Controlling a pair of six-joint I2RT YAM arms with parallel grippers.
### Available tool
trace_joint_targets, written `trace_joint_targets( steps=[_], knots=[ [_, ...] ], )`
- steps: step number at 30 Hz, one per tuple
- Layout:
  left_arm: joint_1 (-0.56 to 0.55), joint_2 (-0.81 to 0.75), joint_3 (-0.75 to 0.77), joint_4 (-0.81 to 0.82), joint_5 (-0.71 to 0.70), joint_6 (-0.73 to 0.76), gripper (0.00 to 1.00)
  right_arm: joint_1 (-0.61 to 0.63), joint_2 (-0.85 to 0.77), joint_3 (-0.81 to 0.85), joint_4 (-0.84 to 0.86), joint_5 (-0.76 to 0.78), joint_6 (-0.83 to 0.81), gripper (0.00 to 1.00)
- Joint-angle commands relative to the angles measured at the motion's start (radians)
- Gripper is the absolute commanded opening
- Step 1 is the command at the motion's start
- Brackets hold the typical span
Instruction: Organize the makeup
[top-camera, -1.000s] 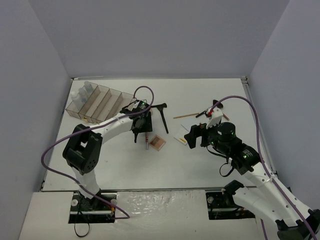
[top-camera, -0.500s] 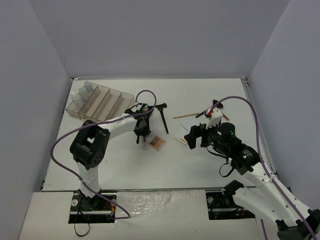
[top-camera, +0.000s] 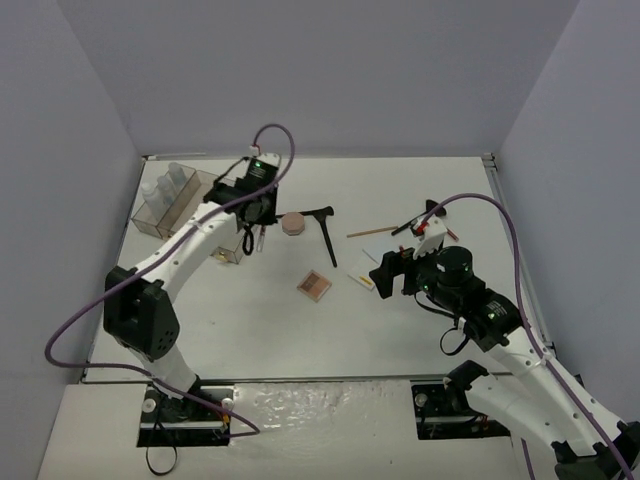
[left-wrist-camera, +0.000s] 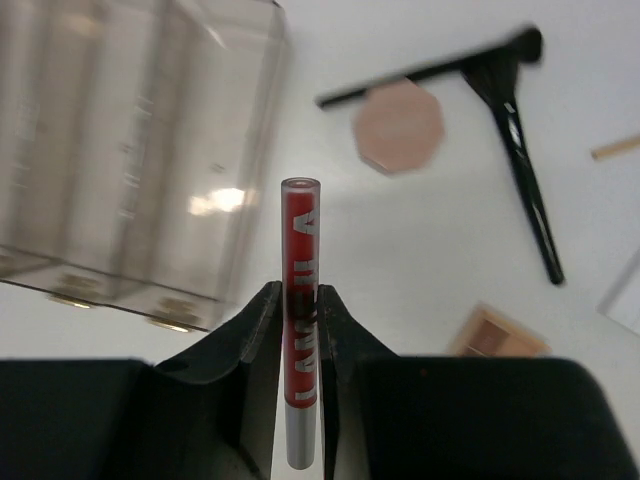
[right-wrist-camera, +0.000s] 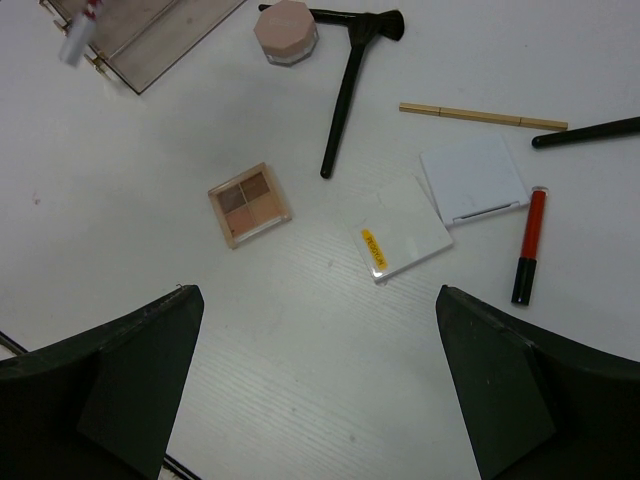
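1. White tabletop (top-camera: 250, 320) lies below; the left claw (left-wrist-camera: 300, 300) pinches a red tube (left-wrist-camera: 302, 250) (silver end toward the wrist).
2. Just ahead-left of it stands the organizer tray (left-wrist-camera: 150, 150); ahead-right, farther off, are the pink compact (left-wrist-camera: 400, 125) and black brush (left-wrist-camera: 520, 150).
3. The right claw (right-wrist-camera: 317, 295) gapes empty; the palette (right-wrist-camera: 250, 205) and white pads (right-wrist-camera: 405, 240) lie ahead.

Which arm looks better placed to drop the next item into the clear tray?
Left. The left gripper is shut on a red tube beside the clear tray; the right gripper hangs open and empty above the white pads, far from it.
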Motion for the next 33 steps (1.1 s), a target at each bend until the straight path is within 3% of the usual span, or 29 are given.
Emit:
trace_joint_targets(
  steps=[1, 9, 18, 20, 23, 28, 33],
  knots=[
    [0.184, -0.021, 0.124, -0.026, -0.049, 0.367, 0.00, -0.006, -0.004, 0.013, 0.048, -0.006, -0.018, 1.00],
    [0.406, 0.194, 0.330, 0.014, 0.068, 0.535, 0.00, -0.006, 0.012, 0.012, 0.049, -0.025, -0.011, 1.00],
    [0.504, 0.401, 0.436, 0.075, 0.105, 0.587, 0.04, -0.006, 0.034, 0.013, 0.048, -0.036, 0.016, 1.00],
    [0.512, 0.417, 0.439, 0.085, 0.100, 0.583, 0.27, -0.006, 0.039, 0.017, 0.048, -0.033, 0.024, 1.00],
    [0.521, 0.423, 0.439, 0.102, 0.102, 0.553, 0.46, -0.006, 0.047, 0.019, 0.046, -0.022, 0.040, 1.00],
    [0.505, 0.334, 0.416, 0.120, 0.131, 0.471, 0.68, -0.006, 0.096, 0.032, 0.042, 0.020, 0.083, 1.00],
    [0.406, 0.120, 0.307, 0.135, 0.134, 0.361, 0.74, -0.049, 0.205, 0.059, 0.017, 0.064, 0.132, 0.95]
  ],
)
